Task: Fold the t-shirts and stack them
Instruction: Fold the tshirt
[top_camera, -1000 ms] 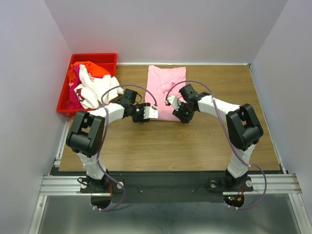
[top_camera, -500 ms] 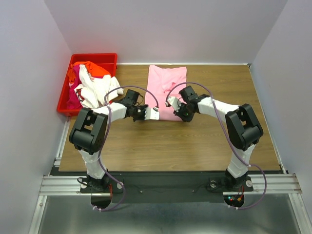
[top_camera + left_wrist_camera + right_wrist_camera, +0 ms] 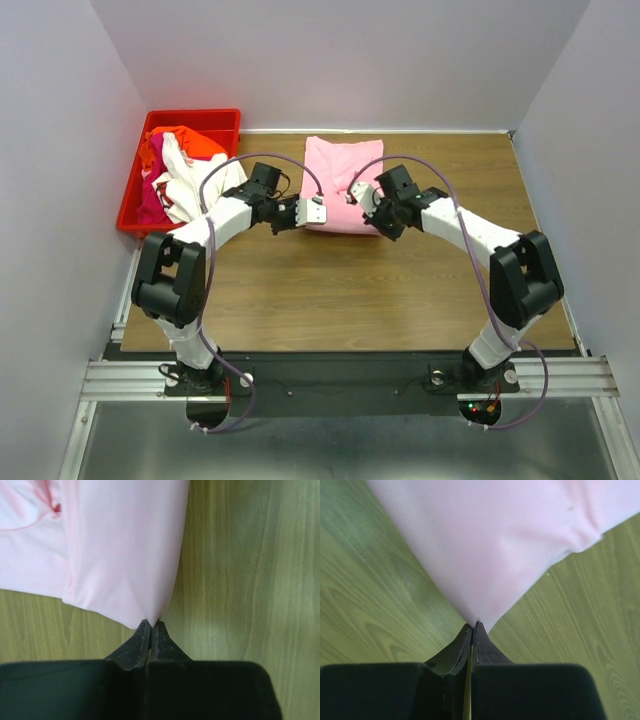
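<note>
A light pink t-shirt (image 3: 340,180) lies on the wooden table at the back middle, its near part lifted off the wood. My left gripper (image 3: 318,212) is shut on the shirt's near left corner (image 3: 150,615). My right gripper (image 3: 357,197) is shut on the near right corner (image 3: 477,617). In both wrist views the pink cloth (image 3: 120,545) stretches away from the pinched fingertips above the table. Other t-shirts, white (image 3: 185,180), orange-red (image 3: 195,143) and magenta (image 3: 150,203), are heaped in the bin at the left.
A red plastic bin (image 3: 190,117) stands at the table's back left corner, with cloth spilling over its right rim. Grey walls close in the table on three sides. Bare wood (image 3: 350,290) lies between the shirt and the arm bases.
Both grippers closed on the pink shirt's near corners and moved away from the bases, lifting that edge a little off the table. The shirt now looks shorter.
</note>
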You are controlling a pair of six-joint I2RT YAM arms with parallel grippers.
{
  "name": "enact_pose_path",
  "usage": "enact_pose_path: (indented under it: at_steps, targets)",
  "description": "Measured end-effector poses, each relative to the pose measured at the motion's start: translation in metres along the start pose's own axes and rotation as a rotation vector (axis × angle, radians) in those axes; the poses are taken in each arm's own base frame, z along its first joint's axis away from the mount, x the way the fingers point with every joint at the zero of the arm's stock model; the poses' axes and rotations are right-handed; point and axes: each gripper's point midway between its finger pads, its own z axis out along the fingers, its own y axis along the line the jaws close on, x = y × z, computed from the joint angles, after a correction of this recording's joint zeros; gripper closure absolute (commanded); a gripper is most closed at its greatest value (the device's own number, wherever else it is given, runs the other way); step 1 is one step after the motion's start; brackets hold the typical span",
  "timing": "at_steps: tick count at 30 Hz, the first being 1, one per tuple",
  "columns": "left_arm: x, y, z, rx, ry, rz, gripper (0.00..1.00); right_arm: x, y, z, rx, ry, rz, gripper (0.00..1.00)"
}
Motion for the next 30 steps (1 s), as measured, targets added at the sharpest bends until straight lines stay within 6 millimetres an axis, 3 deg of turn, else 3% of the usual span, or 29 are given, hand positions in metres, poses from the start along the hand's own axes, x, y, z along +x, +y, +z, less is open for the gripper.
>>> enact_pose_path:
  at_steps: [3, 6, 9, 13, 17, 21, 24, 27, 30]
  targets:
    - [-0.014, -0.001, -0.018, -0.017, -0.017, 0.016, 1.00, -0.007, 0.000, -0.021, 0.012, -0.032, 0.000, 1.00]
    - [-0.026, -0.019, -0.030, -0.009, -0.027, 0.049, 1.00, -0.006, 0.010, -0.039, -0.019, -0.047, 0.007, 0.99]
    - [-0.030, -0.058, -0.034, 0.058, -0.025, 0.064, 1.00, 0.005, 0.029, -0.049, -0.080, -0.040, 0.017, 0.99]
    - [-0.037, -0.122, -0.038, 0.174, -0.033, 0.099, 1.00, 0.035, 0.073, -0.066, -0.211, -0.002, 0.018, 0.99]
    - [-0.050, -0.170, -0.058, 0.236, -0.082, 0.153, 1.00, 0.047, 0.110, -0.089, -0.351, 0.011, 0.003, 0.99]
    - [-0.059, -0.182, -0.075, 0.238, -0.121, 0.177, 1.00, 0.060, 0.140, -0.104, -0.488, 0.051, -0.015, 0.99]
    - [-0.064, -0.183, -0.084, 0.224, -0.140, 0.192, 1.00, 0.064, 0.146, -0.112, -0.528, 0.062, -0.027, 0.99]
    - [-0.067, -0.183, -0.088, 0.232, -0.135, 0.188, 1.00, 0.052, 0.139, -0.120, -0.518, 0.047, -0.047, 0.99]
    - [-0.073, -0.166, -0.089, 0.226, -0.121, 0.175, 1.00, 0.020, 0.112, -0.124, -0.455, -0.010, -0.086, 0.99]
